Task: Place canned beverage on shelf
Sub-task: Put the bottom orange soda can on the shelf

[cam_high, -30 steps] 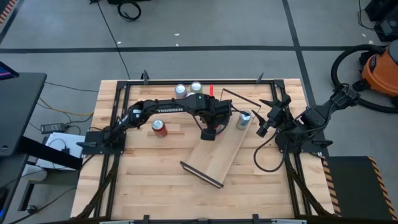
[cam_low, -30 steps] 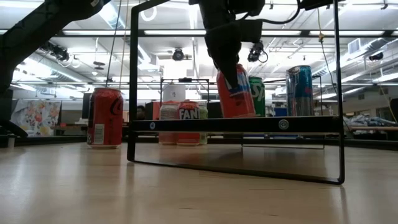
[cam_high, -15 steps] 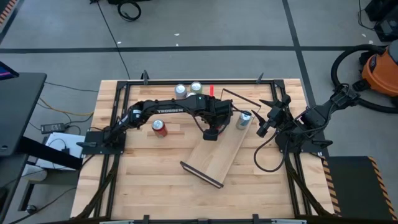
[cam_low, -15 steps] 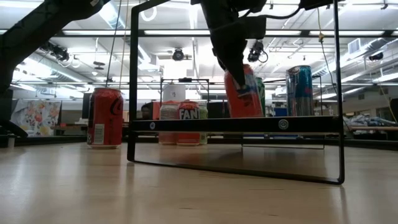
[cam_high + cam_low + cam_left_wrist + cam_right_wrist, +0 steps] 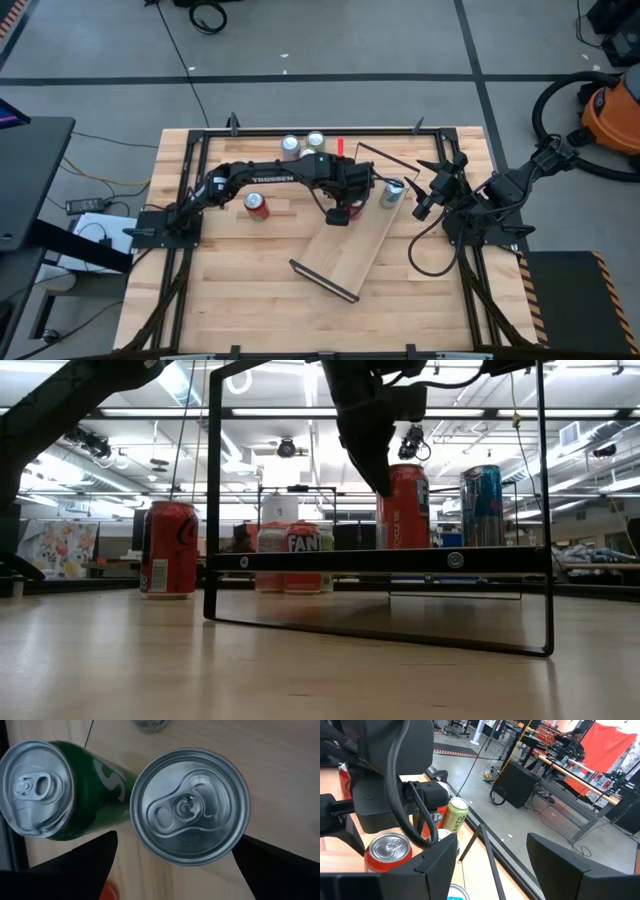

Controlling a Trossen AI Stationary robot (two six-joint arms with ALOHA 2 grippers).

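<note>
Across the wooden table [image 5: 240, 300], starting at the left, we see a red cola can [image 5: 256, 205] standing alone on the bare boards, well apart from the shelf [image 5: 352, 252], and beyond it two cans at the far edge, a silver-topped one [image 5: 290, 145] and a pale one [image 5: 316, 140]. The left arm reaches from its left-side base to the middle of the table, its left gripper [image 5: 341, 209] hanging over the shelf's far end with its fingers [image 5: 75, 870] spread wide on either side of the red can [image 5: 403, 506], whose silver lid [image 5: 190, 806] fills the wrist view. We see that canned beverage standing upright on the light-wood plank, just beside a green can [image 5: 95, 785]. Farther right on the shelf stands a tall blue-and-silver can [image 5: 482, 505]. At the table's right edge the right arm waits, folded, its right gripper [image 5: 475, 865] wide apart and pointing toward the shelf. An orange vacuum cleaner [image 5: 610, 115] sits on the floor at far right.
</note>
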